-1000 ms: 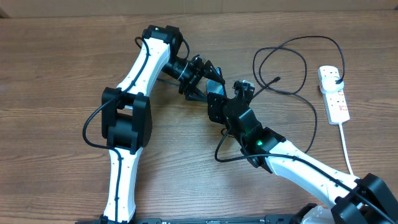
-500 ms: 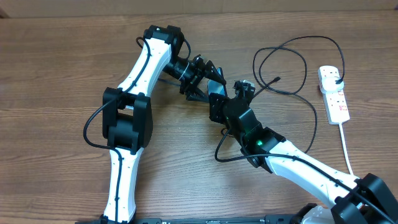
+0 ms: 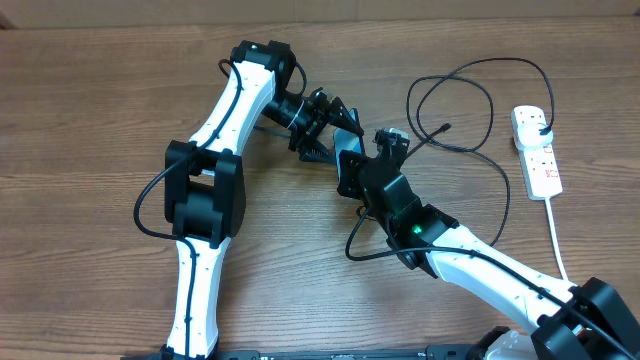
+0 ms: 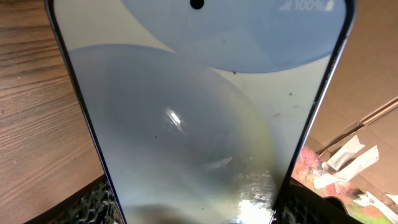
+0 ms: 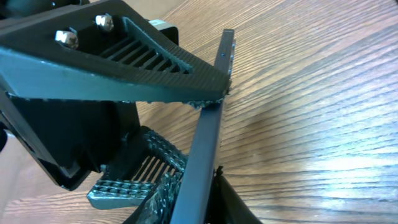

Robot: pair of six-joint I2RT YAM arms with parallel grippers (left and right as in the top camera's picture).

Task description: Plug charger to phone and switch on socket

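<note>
Phone (image 4: 199, 124) status bar reads "100%"; left hand (image 3: 326, 124) clamps its edges. Wood-grain tabletop (image 3: 80, 100). Right hand (image 3: 368, 152) grip: closing on the phone's edge.

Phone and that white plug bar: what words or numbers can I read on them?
"100%": pale, at the top corner of the phone screen, in the left wrist view.
Red marks on the socket: too small to read from overhead.
Nothing else with writing can be read in these pictures.
</note>
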